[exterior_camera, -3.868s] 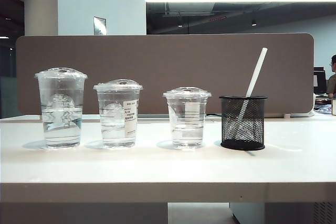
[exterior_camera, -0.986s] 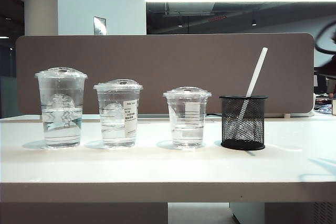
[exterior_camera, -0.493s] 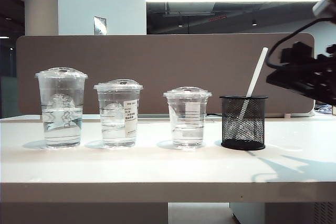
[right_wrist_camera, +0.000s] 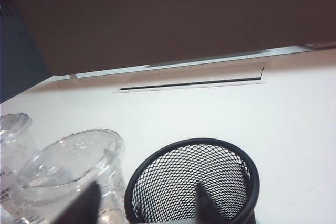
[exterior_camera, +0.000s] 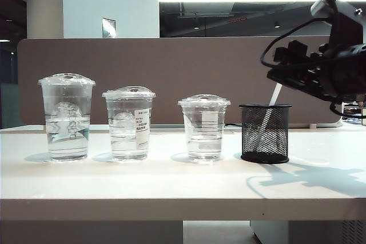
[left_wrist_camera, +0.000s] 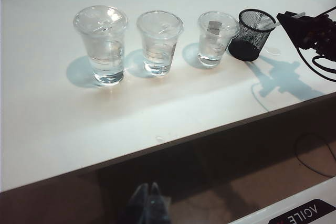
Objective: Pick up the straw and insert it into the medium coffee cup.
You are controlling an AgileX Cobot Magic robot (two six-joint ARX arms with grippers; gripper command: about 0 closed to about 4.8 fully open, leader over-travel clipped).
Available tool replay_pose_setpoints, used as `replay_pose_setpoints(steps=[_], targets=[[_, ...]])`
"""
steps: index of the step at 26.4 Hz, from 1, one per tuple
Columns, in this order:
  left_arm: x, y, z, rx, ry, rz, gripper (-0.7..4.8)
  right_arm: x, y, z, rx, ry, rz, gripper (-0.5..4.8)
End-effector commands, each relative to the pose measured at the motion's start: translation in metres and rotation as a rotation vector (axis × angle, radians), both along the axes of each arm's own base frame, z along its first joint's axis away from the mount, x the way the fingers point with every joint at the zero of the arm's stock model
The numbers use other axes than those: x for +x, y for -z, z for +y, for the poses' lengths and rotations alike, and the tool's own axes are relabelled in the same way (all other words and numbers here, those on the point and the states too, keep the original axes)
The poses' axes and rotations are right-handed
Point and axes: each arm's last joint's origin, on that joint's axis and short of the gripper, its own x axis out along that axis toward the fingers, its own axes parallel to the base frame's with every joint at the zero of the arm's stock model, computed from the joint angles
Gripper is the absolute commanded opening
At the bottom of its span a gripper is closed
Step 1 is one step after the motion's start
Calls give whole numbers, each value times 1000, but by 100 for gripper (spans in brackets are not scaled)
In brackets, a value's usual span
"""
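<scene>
White tabletop [exterior_camera: 171,184] runs in front of a brown partition panel [exterior_camera: 171,78], and on it we see three lidded clear cups in a row beside a black mesh holder [exterior_camera: 265,134]. We take that holder as our landmark. The straw [exterior_camera: 275,94] stands inside it, its long axis leaning, lower end down in the mesh and upper end tilted up and away from the cups; its top part is covered by the right arm in the exterior view. The shortest cup [exterior_camera: 204,128] stands just beside the holder, the medium coffee cup [exterior_camera: 128,123] with its white label is next along, and the tallest cup [exterior_camera: 66,116] is farthest from the holder. The shortest cup therefore stands between the holder and the medium coffee cup. Our right hand [right_wrist_camera: 144,203] hangs just above the holder's rim, its two dark fingertips [right_wrist_camera: 203,205] half open and closing around the upper part of the straw. Our left hand [left_wrist_camera: 149,205] sits well away from the holder, off the near edge of the tabletop and above it, its tips drawn together on nothing.
</scene>
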Motion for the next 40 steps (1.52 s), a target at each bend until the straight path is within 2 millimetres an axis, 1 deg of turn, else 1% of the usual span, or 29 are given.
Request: replay_pose_setpoints(steps=[1,2,5,8,10,12,15,16,18,19,20,21,22,24,25,26,27,28,29,30,31,32,36,40], targets=[[0,-1,0,0,-1,-6,-4,2,-1,1,-3,-17,-3,70],[0,-1,0,0,-1,-6,-4,2,-1,2,-4,-18,2,50],[0,-1,0,0,-2,-6,-4,3,0,2,-9,-20,16,47],[0,-1,0,0,-2,-6,-4,3,-2,2,-2,-20,-9,29],[0,-1,0,1,-1,-7,-4,3,-8,2,8,-18,-55,29],[0,-1,0,3,-1,-9,-4,4,-20,3,-4,-25,-115,29],[0,-1,0,3,-1,-9,-4,5,-49,5,-2,-88,-175,29],[0,-1,0,3,-1,-8,-4,5,-61,5,-36,-92,-186,29],[0,-1,0,4,-1,-9,-4,6,-89,7,-159,-130,-188,30],[0,-1,0,4,-1,-9,-4,6,-107,8,-235,-144,-183,31],[1,-1,0,4,-1,-9,-4,6,-119,8,-270,-157,-179,31],[1,-1,0,3,-1,-13,-4,7,-147,10,-307,-197,-176,31],[1,-1,0,3,-1,-15,-4,8,-157,10,-312,-214,-179,31],[1,-2,0,3,-1,-15,-4,11,-186,13,-310,-276,-190,31],[1,-2,0,3,-1,-16,-4,14,-204,17,-306,-322,-207,31],[1,-2,0,3,-1,-16,-4,16,-212,21,-303,-350,-221,31],[1,-2,0,3,-1,-15,-4,17,-220,33,-298,-379,-238,31],[1,-2,0,3,-1,-15,-4,20,-222,44,-294,-413,-242,31],[1,-2,0,3,-1,-16,-4,23,-220,51,-294,-432,-235,31],[1,-2,0,2,-1,-23,-4,26,-213,68,-296,-476,-212,31],[1,-2,0,2,-1,-23,-4,28,-209,74,-297,-491,-201,31],[1,-2,0,2,-1,-22,-4,31,-201,86,-301,-515,-182,31],[1,-2,0,1,-1,-22,-4,36,-183,106,-312,-543,-138,31],[1,-2,0,2,-1,-22,-4,40,-172,114,-320,-564,-111,31]])
